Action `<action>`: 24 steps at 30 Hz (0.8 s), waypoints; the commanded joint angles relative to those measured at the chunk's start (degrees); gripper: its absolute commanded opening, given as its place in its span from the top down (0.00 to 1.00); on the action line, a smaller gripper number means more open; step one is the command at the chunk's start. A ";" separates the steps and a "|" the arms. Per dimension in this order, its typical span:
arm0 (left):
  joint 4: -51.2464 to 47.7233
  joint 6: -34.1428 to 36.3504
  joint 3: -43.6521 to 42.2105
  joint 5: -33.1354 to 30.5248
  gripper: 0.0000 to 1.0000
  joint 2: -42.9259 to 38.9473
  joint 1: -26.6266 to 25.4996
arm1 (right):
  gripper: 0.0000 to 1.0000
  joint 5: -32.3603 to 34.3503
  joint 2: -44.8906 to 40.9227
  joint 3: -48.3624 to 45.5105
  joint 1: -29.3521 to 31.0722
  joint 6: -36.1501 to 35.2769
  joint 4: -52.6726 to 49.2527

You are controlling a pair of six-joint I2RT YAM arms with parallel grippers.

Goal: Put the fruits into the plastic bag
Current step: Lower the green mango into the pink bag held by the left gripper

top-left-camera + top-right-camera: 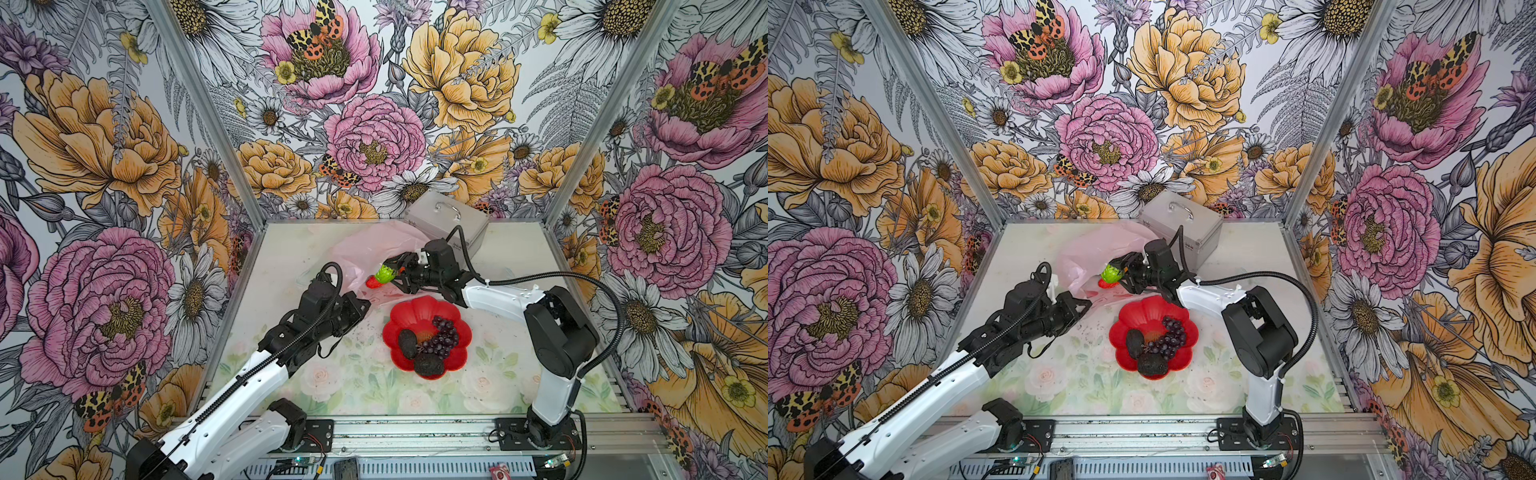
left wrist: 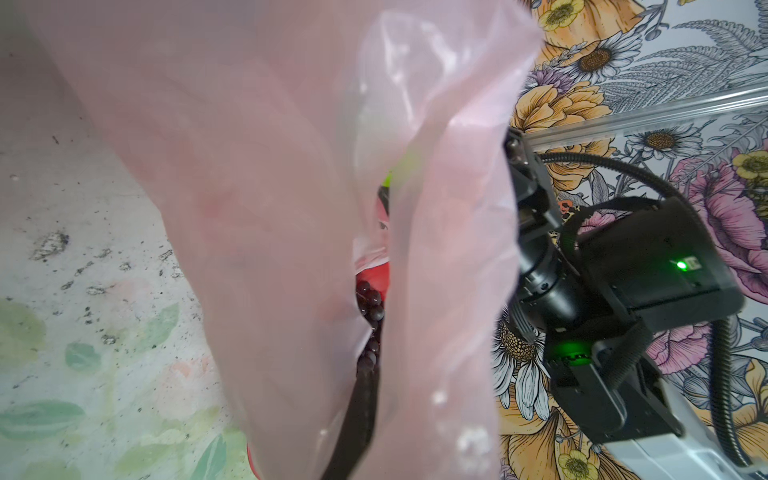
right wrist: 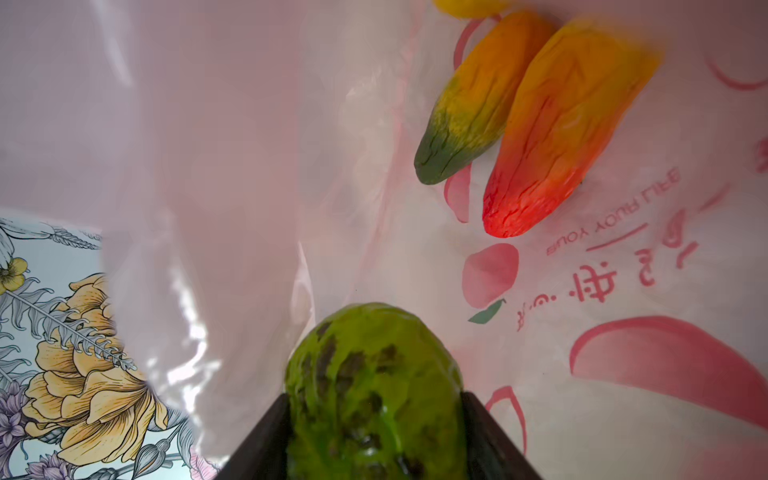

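Floral wallpaper closes in a worktop (image 1: 332,374) covered by a faded flower mat. Toward its far edge, about midway, lies the bag (image 1: 370,245), its mouth turned to the near right. The left gripper (image 1: 360,305) is pressed together on the bag's near lip and lifts the film so the mouth gapes. The right gripper (image 3: 374,395) pinches a green fruit (image 3: 374,365) with dark blotches, just inside the mouth and above the printed lower film. Two mangoes (image 3: 569,133) lie deeper in, touching side by side, with a sliver of something yellow beyond them.

I judge the fruit should go a little deeper and lower before the jaws part, so it settles by the mangoes and does not roll back out. The left grip should hold the lip high until then.

Right of the worktop's middle, the plate (image 1: 415,309) carries grapes (image 1: 444,336) and two avocados (image 1: 408,344) not yet bagged. A case (image 1: 449,220) stands at the far edge, just right of the bag. Loose upper film could sag onto the right fingers. The right wrist hangs close over the plate's far rim, so a low retreat might knock it.
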 commanded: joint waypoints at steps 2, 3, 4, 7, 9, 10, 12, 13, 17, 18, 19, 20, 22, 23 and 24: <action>-0.40 2.46 1.85 1.90 1.00 0.61 0.42 | 0.41 -1.49 4.12 5.14 1.08 1.33 2.04; -0.33 2.62 1.86 2.14 1.00 0.69 0.42 | 0.41 -1.64 5.16 6.07 1.25 1.60 2.13; -0.31 2.66 1.85 2.26 1.00 0.70 0.46 | 0.41 -1.74 6.14 7.05 1.33 1.78 2.05; -0.32 2.71 1.67 2.50 1.00 0.61 0.39 | 0.41 -2.19 8.91 10.28 1.43 1.87 1.31; -0.36 2.59 1.51 2.46 1.00 0.63 0.20 | 0.41 -2.40 11.30 13.19 1.43 1.86 0.68; -0.33 2.51 1.43 2.44 1.00 0.70 0.07 | 0.40 -2.44 12.50 14.47 1.43 2.02 0.40; -0.32 2.44 1.33 2.43 1.00 0.70 0.05 | 0.40 -2.48 14.76 16.76 1.43 2.54 0.29; -0.32 2.42 1.24 2.44 1.00 0.78 -0.01 | 0.40 -2.48 15.96 17.90 1.43 2.95 0.45; -0.32 2.59 1.33 2.60 1.00 0.96 0.04 | 0.40 -1.94 19.61 21.31 1.43 4.46 0.81; -0.33 2.74 1.40 2.69 1.00 1.13 0.00 | 0.40 -1.63 20.42 22.15 1.43 4.77 0.95; -0.38 2.89 1.55 2.69 1.00 1.22 0.04 | 0.40 -1.22 21.28 23.10 1.43 5.18 1.16; -0.32 3.10 1.62 2.79 1.00 1.39 0.13 | 0.40 -1.00 21.93 23.87 1.35 5.46 1.17; -0.38 3.58 2.16 3.09 1.00 1.73 0.61 | 0.40 -0.31 23.57 25.40 1.34 6.70 2.06; -0.47 3.93 2.43 3.32 1.00 1.90 1.07 | 0.39 -0.07 24.54 26.35 1.27 7.34 2.77; -0.61 4.36 2.84 3.72 1.00 2.21 1.61 | 0.39 0.13 25.51 27.42 1.19 7.94 2.93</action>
